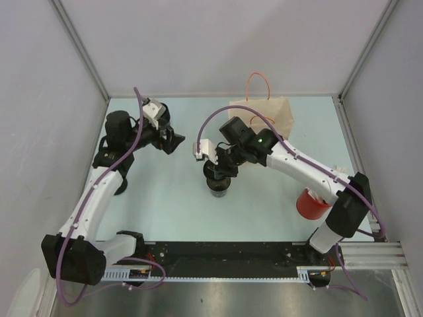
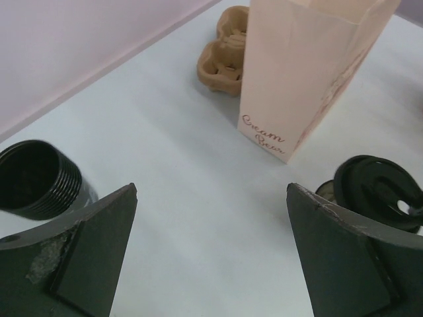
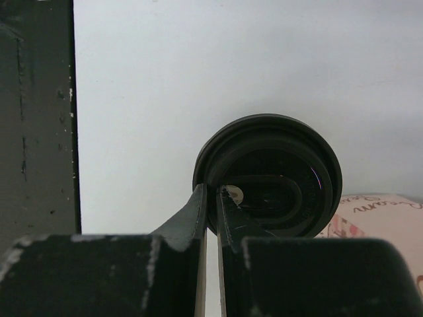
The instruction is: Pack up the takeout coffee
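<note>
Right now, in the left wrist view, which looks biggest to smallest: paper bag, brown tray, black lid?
1. paper bag
2. black lid and brown tray look alike; the tray sits farther away, so unsure.

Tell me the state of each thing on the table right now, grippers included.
Paper bag: standing upright.
Cup carrier: flat on the table beside the bag.
Black cup: upright, lid over it.
Lid: just above the black cup, rim pinched.
Red cup: partly hidden by the right arm.
Left gripper: open, holding nothing.
Right gripper: shut on the lid's rim.
</note>
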Robot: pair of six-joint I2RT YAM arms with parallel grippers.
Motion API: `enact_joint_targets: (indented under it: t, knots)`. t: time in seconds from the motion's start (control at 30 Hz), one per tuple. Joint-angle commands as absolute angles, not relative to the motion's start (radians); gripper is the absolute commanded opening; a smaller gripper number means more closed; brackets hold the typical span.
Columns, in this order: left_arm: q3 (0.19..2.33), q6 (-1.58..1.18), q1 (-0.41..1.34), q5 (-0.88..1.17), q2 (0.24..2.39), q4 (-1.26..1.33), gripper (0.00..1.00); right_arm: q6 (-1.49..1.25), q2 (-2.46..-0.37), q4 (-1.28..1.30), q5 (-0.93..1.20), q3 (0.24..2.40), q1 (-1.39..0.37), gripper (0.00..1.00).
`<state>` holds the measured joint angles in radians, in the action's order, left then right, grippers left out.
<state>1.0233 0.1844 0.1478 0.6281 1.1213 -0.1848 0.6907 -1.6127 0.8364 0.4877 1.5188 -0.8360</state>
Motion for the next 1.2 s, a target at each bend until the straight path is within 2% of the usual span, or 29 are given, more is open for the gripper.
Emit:
enact_joint_targets:
  t: [0.0, 0.43, 1.17]
  knots:
    - [0.999, 0.206, 0.109, 0.581, 1.059, -0.12, 0.99, 0.637, -1.631, 0.847, 0.463, 1.526, -0.853, 0.0]
    - [0.905, 0.141, 0.012, 0.584, 1.019, -0.041, 1.0, 0.621, -1.707, 0.85, 0.428, 1.486, -0.87, 0.0]
    - [0.873, 0.129, 0.006, 0.652, 1.039, -0.011, 1.0, 0.577, -1.743, 0.793, 0.394, 1.476, -0.862, 0.0]
